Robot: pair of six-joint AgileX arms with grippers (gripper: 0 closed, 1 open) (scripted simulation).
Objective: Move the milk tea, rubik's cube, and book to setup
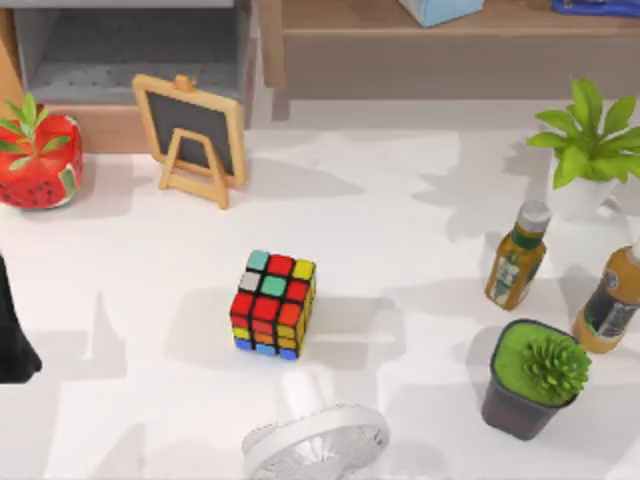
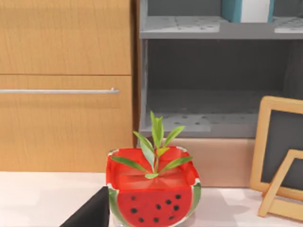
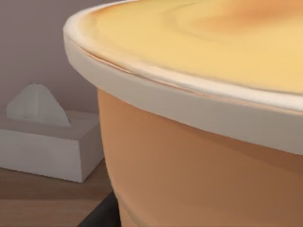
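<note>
Cube [image 1: 272, 304] mid-table, untouched; left arm [image 1: 14, 340] parked at left edge, right wrist right against tan cup [image 3: 199, 142]; both pincers' state: cannot tell.

Bench [image 1: 400, 230]: white, soft grey shadows.
Cube [image 1: 272, 303]: black edges; stickers red, orange, yellow, green, teal, blue, white, scrambled.
Pot at left edge [image 1: 40, 162]: red with black seeds and green-white rind, watermelon pattern; green leaves.
Small chalkboard [image 1: 190, 135]: black slate, pale wood frame.
Two bottles at right edge [image 1: 517, 256]: amber-brown; nearer-centre one has a grey cap and green label.
Dark grey pot [image 1: 528, 380]: bright green succulent.
Fan [image 1: 315, 440]: white.
Cup [image 3: 199, 156]: orange-tan body, cream rim, yellow-tan top.
Tissue box [image 3: 47, 142]: white.
Drawers [image 2: 64, 85]: light wood, grey handle.
</note>
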